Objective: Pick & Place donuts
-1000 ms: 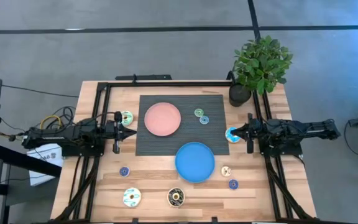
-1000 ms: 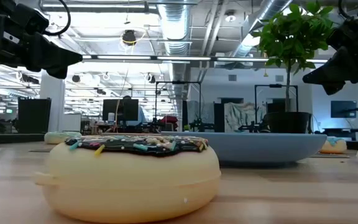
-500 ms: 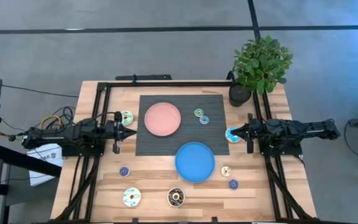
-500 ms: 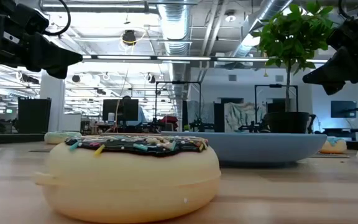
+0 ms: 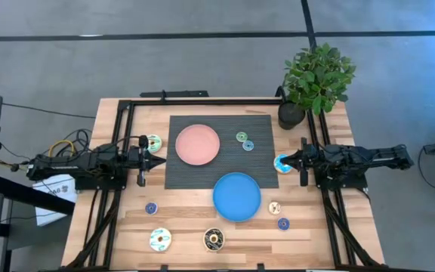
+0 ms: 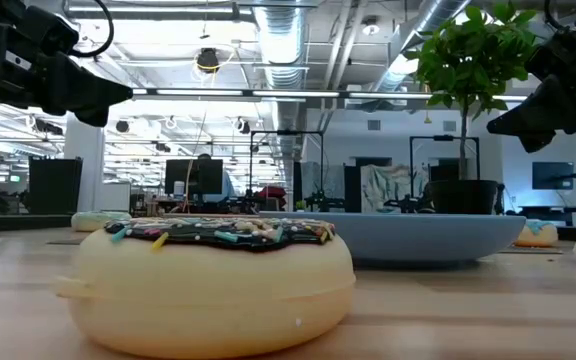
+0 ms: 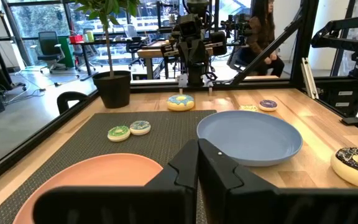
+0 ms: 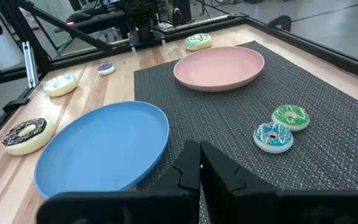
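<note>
Toy ring donuts lie flat around the table. On the dark mat (image 5: 220,170) are a small green one (image 5: 242,137) and a small blue one (image 5: 248,145). A blue-iced one (image 5: 281,163) lies at the mat's right edge, and a green-white one (image 5: 153,142) on the wood at left. Near the front lie a dark brown one (image 5: 214,239), a white one (image 5: 159,239) and small ones (image 5: 151,208) (image 5: 275,208) (image 5: 283,224). My left gripper (image 5: 158,160) hovers shut left of the mat. My right gripper (image 5: 290,159) hovers shut above the blue-iced donut.
A pink plate (image 5: 198,144) rests on the mat's far left part. A blue plate (image 5: 237,196) sits at the mat's near edge. A potted plant (image 5: 316,79) stands at the far right corner. A black frame rail (image 5: 202,101) runs around the table.
</note>
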`<move>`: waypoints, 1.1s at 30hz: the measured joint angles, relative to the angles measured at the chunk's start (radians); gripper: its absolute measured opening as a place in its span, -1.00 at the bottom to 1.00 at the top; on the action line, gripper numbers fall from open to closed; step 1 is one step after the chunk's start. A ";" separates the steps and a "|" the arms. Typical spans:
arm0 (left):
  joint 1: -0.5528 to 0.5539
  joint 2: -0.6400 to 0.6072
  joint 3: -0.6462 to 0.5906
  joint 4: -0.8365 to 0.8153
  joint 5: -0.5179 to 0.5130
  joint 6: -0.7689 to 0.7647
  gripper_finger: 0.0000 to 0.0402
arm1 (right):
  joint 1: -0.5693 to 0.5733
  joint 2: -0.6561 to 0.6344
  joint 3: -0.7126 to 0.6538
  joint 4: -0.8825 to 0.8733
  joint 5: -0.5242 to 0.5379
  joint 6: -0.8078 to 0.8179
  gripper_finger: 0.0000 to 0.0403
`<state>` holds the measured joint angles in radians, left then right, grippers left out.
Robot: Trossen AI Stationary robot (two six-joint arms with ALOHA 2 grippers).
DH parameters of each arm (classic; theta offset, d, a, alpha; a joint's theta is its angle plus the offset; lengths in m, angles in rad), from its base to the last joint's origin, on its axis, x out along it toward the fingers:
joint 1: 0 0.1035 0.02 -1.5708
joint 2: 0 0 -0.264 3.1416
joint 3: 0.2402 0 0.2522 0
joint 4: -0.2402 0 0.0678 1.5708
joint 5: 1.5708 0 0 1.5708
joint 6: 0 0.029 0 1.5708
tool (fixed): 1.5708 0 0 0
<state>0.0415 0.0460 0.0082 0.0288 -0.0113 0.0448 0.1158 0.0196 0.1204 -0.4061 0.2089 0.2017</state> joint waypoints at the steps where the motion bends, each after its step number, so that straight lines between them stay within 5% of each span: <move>1: 0.000 0.000 0.000 0.000 0.000 0.000 -1.00 | 0.000 0.000 0.000 0.000 0.000 0.000 -1.00; 33: 0.001 0.000 0.000 0.015 -0.064 -0.003 -1.00 | 0.000 0.000 0.000 0.000 0.000 0.000 -1.00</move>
<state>0.0422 0.0460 0.0082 0.0435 -0.0755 0.0414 0.1161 0.0195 0.1205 -0.4061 0.2089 0.2018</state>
